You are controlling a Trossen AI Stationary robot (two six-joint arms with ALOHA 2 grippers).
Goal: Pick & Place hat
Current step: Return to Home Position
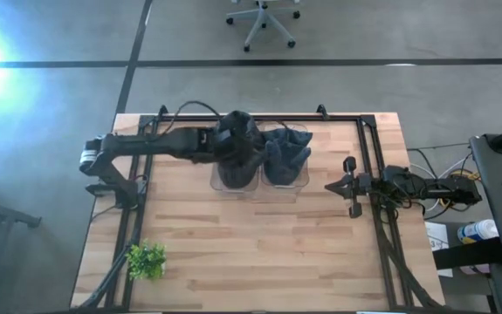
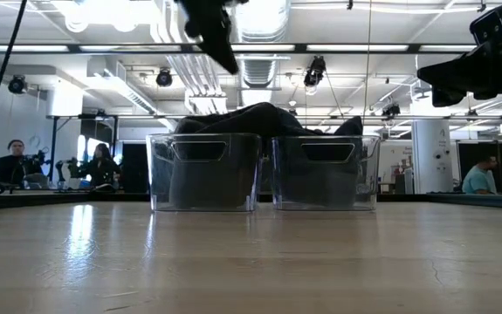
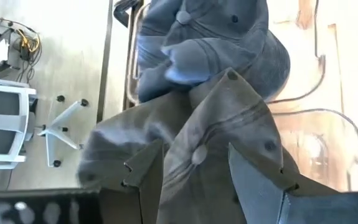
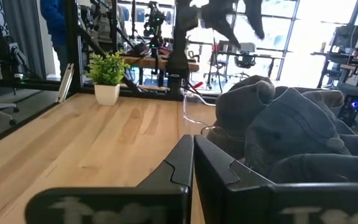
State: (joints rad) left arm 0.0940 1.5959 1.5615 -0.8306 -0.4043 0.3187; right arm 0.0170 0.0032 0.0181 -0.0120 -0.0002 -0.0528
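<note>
Two clear bins stand side by side at the table's far middle, the left bin (image 2: 202, 170) and the right bin (image 2: 325, 170). A dark grey hat (image 3: 219, 115) lies crown up in the left bin, its top button showing. A blue-grey hat (image 1: 286, 152) fills the right bin and rises over its rim (image 4: 291, 127). My left gripper (image 3: 194, 148) hangs open above the grey hat, well clear of it in the low view (image 2: 220, 48). My right gripper (image 4: 193, 152) is shut and waits at the table's right side (image 1: 331, 186), pointing at the bins.
A small potted plant (image 1: 146, 260) stands near the table's left near corner. A black frame rail (image 1: 366, 148) runs along the table's edges. Bare wood (image 1: 251, 244) lies in front of the bins. People (image 2: 10, 161) sit in the room beyond.
</note>
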